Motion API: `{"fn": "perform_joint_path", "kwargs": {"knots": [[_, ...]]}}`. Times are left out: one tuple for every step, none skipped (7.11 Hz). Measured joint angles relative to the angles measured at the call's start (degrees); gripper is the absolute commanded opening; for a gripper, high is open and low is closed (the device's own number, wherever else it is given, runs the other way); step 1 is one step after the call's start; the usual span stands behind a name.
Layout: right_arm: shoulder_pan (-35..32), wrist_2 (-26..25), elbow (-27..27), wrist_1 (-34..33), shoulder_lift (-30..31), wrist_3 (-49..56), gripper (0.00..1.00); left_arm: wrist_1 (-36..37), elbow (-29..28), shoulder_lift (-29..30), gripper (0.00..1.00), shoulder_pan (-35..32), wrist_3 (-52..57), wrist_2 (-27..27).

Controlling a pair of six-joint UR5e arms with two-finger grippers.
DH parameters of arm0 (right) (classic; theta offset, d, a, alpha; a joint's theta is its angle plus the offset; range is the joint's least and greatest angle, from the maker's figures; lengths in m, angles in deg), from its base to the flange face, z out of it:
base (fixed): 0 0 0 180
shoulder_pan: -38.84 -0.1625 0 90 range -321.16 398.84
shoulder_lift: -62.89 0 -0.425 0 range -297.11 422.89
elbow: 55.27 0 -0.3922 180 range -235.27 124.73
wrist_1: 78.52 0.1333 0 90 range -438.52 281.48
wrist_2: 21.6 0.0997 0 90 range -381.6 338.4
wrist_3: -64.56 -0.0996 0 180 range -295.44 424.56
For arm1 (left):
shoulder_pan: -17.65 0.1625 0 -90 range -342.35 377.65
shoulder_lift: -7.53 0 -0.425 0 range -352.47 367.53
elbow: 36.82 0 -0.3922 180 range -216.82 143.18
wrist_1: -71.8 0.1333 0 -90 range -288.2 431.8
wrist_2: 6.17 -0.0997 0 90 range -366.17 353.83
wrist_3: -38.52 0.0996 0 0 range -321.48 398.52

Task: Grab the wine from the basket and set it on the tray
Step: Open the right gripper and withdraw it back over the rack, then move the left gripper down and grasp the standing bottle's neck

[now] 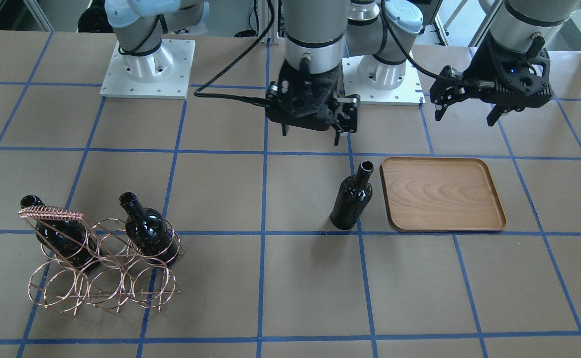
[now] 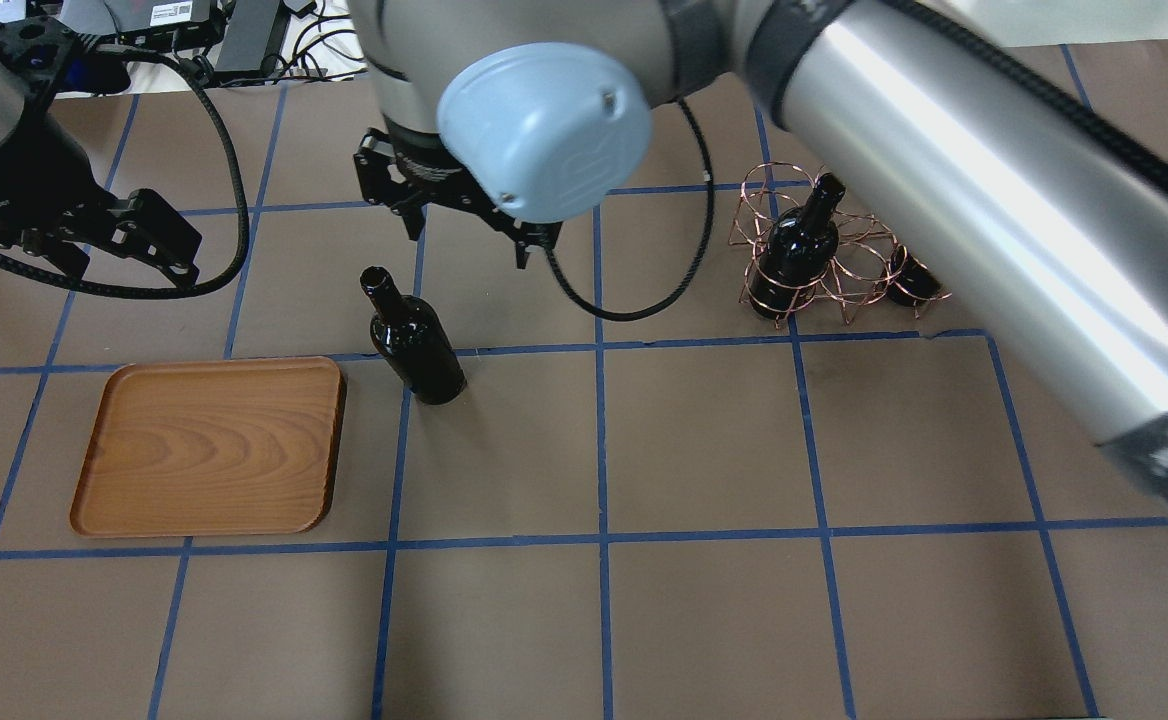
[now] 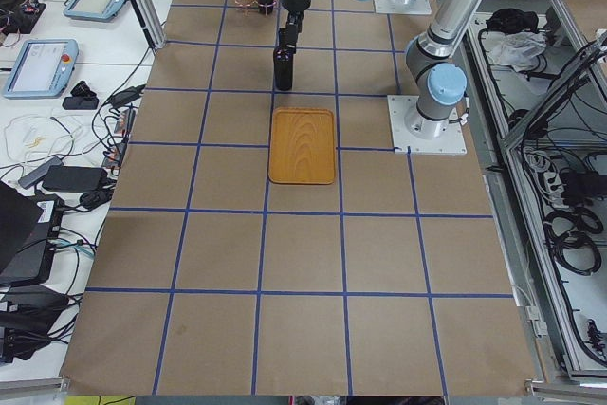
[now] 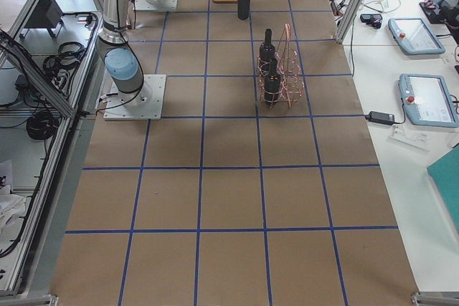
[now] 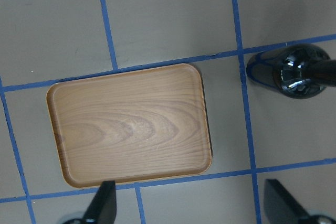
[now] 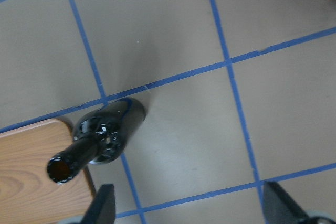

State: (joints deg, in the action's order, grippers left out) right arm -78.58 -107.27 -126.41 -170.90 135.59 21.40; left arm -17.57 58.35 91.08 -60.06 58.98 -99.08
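Note:
One wine bottle (image 1: 352, 199) stands upright on the table just beside the wooden tray (image 1: 442, 194), not on it; it also shows in the overhead view (image 2: 414, 340) next to the tray (image 2: 209, 445). Two more bottles (image 1: 146, 228) (image 1: 59, 231) stand in the copper wire basket (image 1: 101, 278), which shows in the overhead view (image 2: 849, 290) too. My right gripper (image 1: 311, 136) hangs open and empty above and behind the lone bottle (image 6: 102, 135). My left gripper (image 1: 464, 119) is open and empty above the tray's far side (image 5: 131, 124).
The table is brown paper with a blue tape grid. Both arm base plates (image 1: 147, 69) (image 1: 382, 79) sit at the robot's edge. My right arm's long link (image 2: 994, 200) crosses over the basket side in the overhead view. A desk with teach pendants (image 4: 429, 98) stands along one side of the table.

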Motion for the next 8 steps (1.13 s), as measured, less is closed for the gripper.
{"fn": "perform_joint_path", "kwargs": {"knots": [[3.9, -0.1, -4.0, 0.6, 4.8, 5.9, 1.0, 0.0, -0.1, 0.2, 1.0, -0.2, -0.2, 0.1], [7.9, -0.3, -6.8, 1.1, 8.7, 12.6, 1.0, 0.2, -0.3, 0.6, 1.0, -0.8, -1.1, 0.5], [12.0, -1.2, -8.3, 3.2, 11.6, 19.6, 1.0, 0.7, -0.3, 1.0, 1.0, -1.7, -3.2, 2.2], [15.3, -3.9, -8.9, 7.0, 14.1, 25.8, 1.0, 1.4, -0.3, 1.6, 1.0, -3.1, -6.8, 4.5], [17.7, -7.1, -9.1, 9.9, 16.3, 30.2, 1.0, 2.0, -0.3, 2.4, 1.0, -4.8, -10.1, 5.8], [19.2, -8.7, -9.2, 11.1, 17.8, 32.0, 1.0, 3.0, -0.3, 3.5, 1.0, -6.8, -12.7, 6.3], [19.8, -9.3, -9.4, 11.4, 18.4, 33.1, 1.0, 4.5, -0.2, 4.8, 1.0, -9.1, -15.5, 6.6], [20.1, -9.4, -9.6, 11.2, 18.6, 34.0, 1.0, 5.6, 0.0, 6.5, 1.0, -11.7, -17.8, 6.4]]}}
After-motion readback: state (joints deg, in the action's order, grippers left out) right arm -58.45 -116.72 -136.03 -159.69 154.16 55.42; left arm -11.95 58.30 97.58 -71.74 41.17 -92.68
